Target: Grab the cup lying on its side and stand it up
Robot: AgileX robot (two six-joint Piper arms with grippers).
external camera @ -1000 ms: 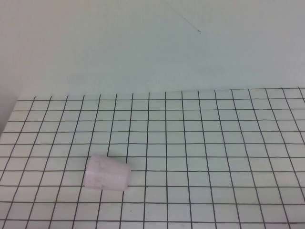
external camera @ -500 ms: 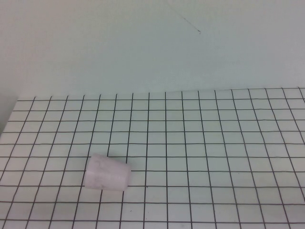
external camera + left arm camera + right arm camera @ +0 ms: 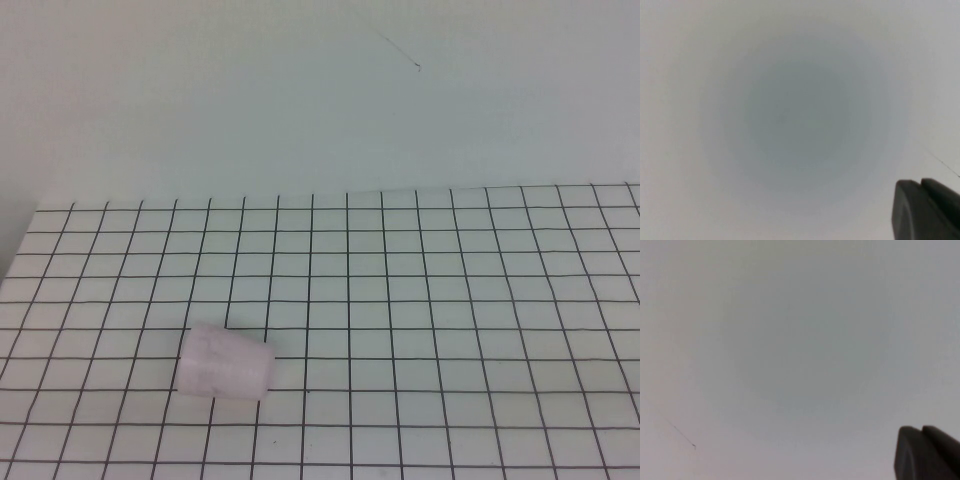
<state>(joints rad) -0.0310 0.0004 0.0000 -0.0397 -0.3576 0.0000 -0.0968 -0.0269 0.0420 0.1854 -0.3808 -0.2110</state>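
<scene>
The cup (image 3: 226, 362), small, pale pink-white and translucent, lies on its side on the front left part of the grid mat (image 3: 420, 300), about two squares wide. No arm shows in the high view. My left gripper (image 3: 920, 182) shows only as two dark fingertips pressed together, pointing at a plain pale wall. My right gripper (image 3: 921, 429) shows the same way, fingertips together, facing the same kind of wall. Both are empty and away from the cup, which appears in neither wrist view.
The white mat with black grid lines covers the table. A plain pale wall (image 3: 320, 100) stands behind its far edge. The mat's left edge (image 3: 20, 250) runs close to the cup's side of the table.
</scene>
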